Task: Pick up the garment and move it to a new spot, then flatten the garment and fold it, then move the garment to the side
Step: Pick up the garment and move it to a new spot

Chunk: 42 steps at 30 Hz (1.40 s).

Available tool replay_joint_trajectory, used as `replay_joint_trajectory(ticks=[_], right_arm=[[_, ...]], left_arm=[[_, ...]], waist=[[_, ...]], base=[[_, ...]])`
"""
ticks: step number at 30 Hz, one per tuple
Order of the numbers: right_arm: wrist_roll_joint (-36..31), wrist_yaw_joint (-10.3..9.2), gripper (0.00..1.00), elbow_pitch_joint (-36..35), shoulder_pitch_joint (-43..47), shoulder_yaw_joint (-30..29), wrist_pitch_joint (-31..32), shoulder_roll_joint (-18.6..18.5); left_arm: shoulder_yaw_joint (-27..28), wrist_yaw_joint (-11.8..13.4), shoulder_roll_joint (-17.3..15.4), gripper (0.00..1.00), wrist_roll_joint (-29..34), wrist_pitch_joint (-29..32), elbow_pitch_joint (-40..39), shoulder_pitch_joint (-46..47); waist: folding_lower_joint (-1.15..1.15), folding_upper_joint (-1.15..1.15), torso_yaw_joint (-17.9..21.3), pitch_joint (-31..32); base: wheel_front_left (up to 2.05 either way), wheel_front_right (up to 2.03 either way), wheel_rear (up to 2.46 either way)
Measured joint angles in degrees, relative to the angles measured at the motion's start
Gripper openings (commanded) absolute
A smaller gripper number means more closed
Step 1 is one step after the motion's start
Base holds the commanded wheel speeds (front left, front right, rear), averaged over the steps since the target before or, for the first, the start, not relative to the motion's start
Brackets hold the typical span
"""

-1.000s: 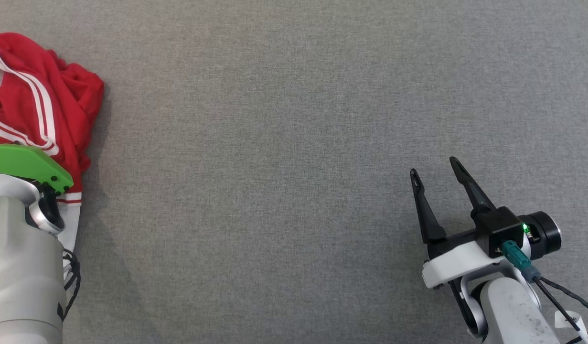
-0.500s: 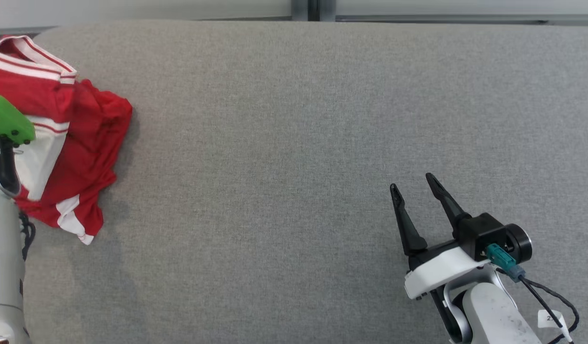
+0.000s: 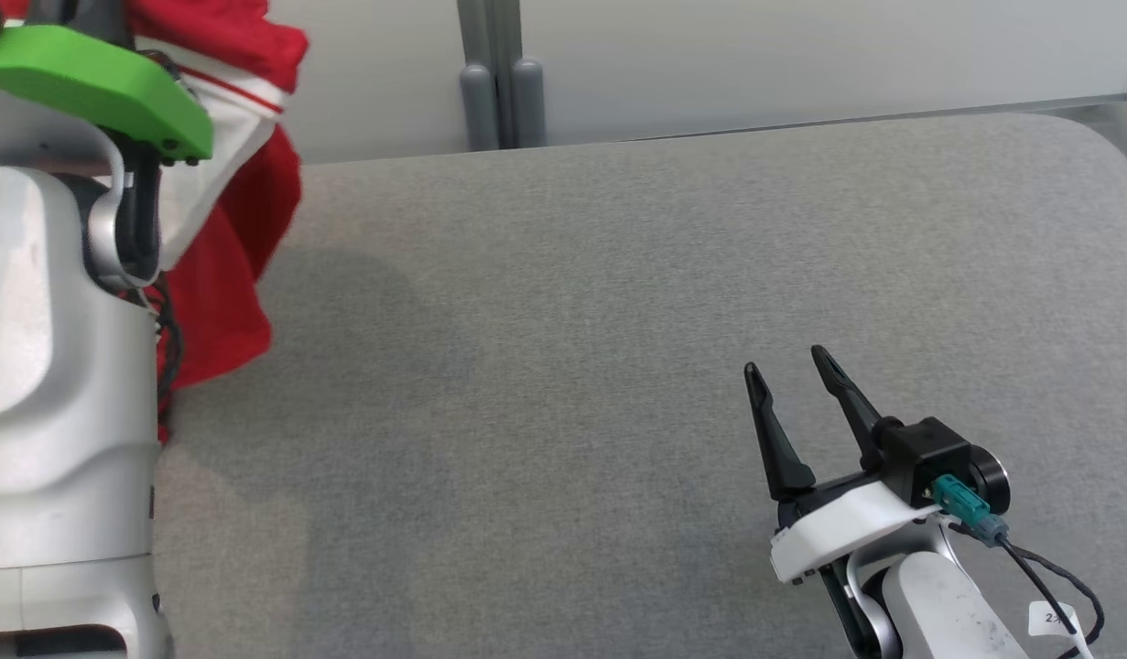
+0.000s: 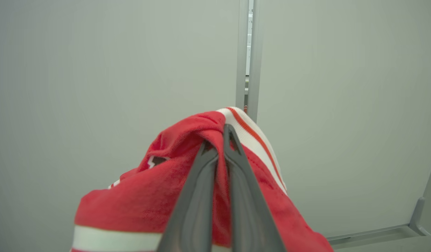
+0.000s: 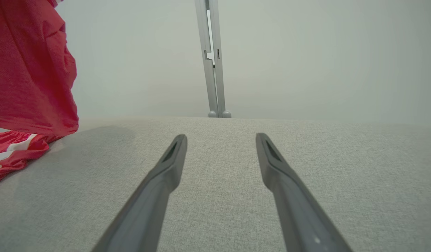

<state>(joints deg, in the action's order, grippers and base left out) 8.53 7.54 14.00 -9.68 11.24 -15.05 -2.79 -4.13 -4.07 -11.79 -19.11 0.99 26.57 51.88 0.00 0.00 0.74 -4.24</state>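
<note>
At the far left of the grey table, our left gripper had squeezed its two dark fingers tight on a fold of the red garment, right by its white and red band. A moment before, that gripper was only closing, and the garment lay in a heap on the table. Now most of the garment hung up in the air in front of the pale wall. From the right wrist we saw its bottom end still bunched on the table. Our head had tipped up too, so the wall came into sight. Our right gripper stayed at the near right, fingers wide apart, holding nothing. We think the pick-up had worked. Next we had to carry the garment to a new spot. Flattening and folding had not begun.
</note>
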Motion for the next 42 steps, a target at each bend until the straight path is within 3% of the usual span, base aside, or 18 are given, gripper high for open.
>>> replay_joint_trajectory(ticks=[13, 24, 25, 26, 30, 35, 42], right_arm=[[0.3, -0.01, 1.0, -1.3, -0.3, -0.3, 0.0, 0.0], [1.1, -0.01, 1.0, -2.5, -0.8, -2.4, 0.0, -0.1], [1.1, -0.01, 1.0, -2.5, -0.8, -2.5, 0.0, 0.0], [1.1, -0.01, 1.0, -2.4, -0.8, -2.8, 0.0, 0.0], [0.9, 0.0, 1.0, -2.5, -0.8, -3.5, 0.0, 0.0], [-0.1, 0.0, 1.0, -2.4, -0.3, -5.6, 0.0, 0.0], [-1.3, 0.0, 1.0, -2.2, 1.5, -9.7, 0.0, 0.0]], left_arm=[[-8.8, 0.9, 7.4, 0.0, 0.1, 2.0, -6.1, -0.4], [-20.0, 1.2, 9.0, 0.0, 0.5, -3.7, 7.2, -11.7], [-20.5, 1.4, 9.0, 0.4, 0.1, -4.5, 8.4, -12.4], [-21.5, 2.0, 9.0, 1.0, -0.7, -6.0, 9.5, -13.2], [-24.6, 3.3, 9.1, 1.0, -5.6, -11.3, 12.1, -15.2], [-23.9, 5.1, 9.0, 1.0, -9.5, -15.8, 10.0, -16.4], [-12.4, 5.5, 8.2, 1.0, -4.3, -16.1, -6.5, -26.6]], waist=[[0.0, 0.0, 13.8, -0.1], [0.0, 0.0, 20.5, -5.3], [0.0, 0.0, 20.7, -5.7], [0.0, 0.0, 20.8, -6.1], [0.0, 0.0, 20.2, -6.8], [0.0, 0.0, 18.0, -6.5], [0.0, 0.0, 13.0, -4.1]], base=[[0.0, 0.0, 0.0], [0.0, 0.0, 0.0], [0.0, 0.0, 0.0], [0.0, 0.0, 0.0], [0.0, 0.0, 0.0], [0.0, 0.0, 0.0], [0.0, 0.0, 0.0]])
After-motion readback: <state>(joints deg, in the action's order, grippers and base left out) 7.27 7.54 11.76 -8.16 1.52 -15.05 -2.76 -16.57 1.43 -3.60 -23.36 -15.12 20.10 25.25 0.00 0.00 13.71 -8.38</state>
